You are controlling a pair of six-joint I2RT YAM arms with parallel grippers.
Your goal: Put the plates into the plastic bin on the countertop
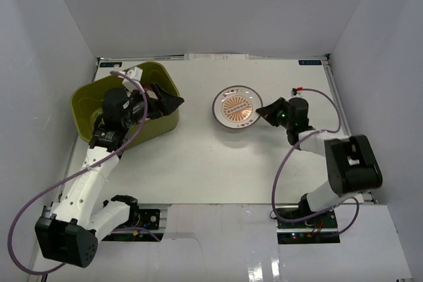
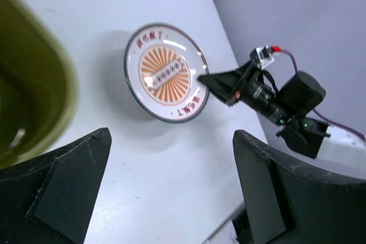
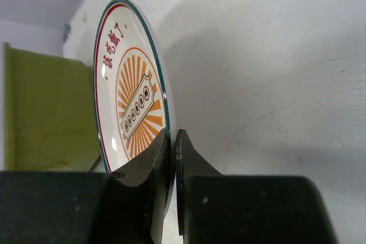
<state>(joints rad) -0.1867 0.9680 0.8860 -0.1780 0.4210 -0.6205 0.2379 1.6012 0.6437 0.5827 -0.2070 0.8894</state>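
The plate [image 1: 236, 109], cream with an orange sunburst, red lettering and a dark green rim, is right of centre on the countertop [image 1: 198, 163], well apart from the bin [image 1: 89, 100]. It casts a dark shadow on the white surface below it. In the right wrist view the plate [image 3: 128, 101] is seen nearly edge-on, patterned face to the left. Whether any part of it touches the countertop [image 3: 274, 55] cannot be told.

The right gripper [image 1: 268, 111] has the plate by its right rim. Its fingers [image 3: 150, 164] are nearly together, with the rim clamped in the thin slit between them. From the left wrist view the same grip shows as a black wedge, the right gripper [image 2: 214, 81], biting the edge of the plate [image 2: 166, 72].

The bin, olive green with rounded corners, sits at the far left of the countertop, close to the left wall [image 1: 46, 44]. The left arm leans across it and hides most of its inside.

The left gripper [image 1: 168, 100] hovers at the bin's right rim, pointing toward the plate. Its jaws are spread wide with nothing between them: in its own camera the countertop [image 2: 143, 170], the plate and the right gripper holding it show in the gap of the left gripper [image 2: 171, 134], with the bin's wall [image 2: 34, 95] blurred at the left.
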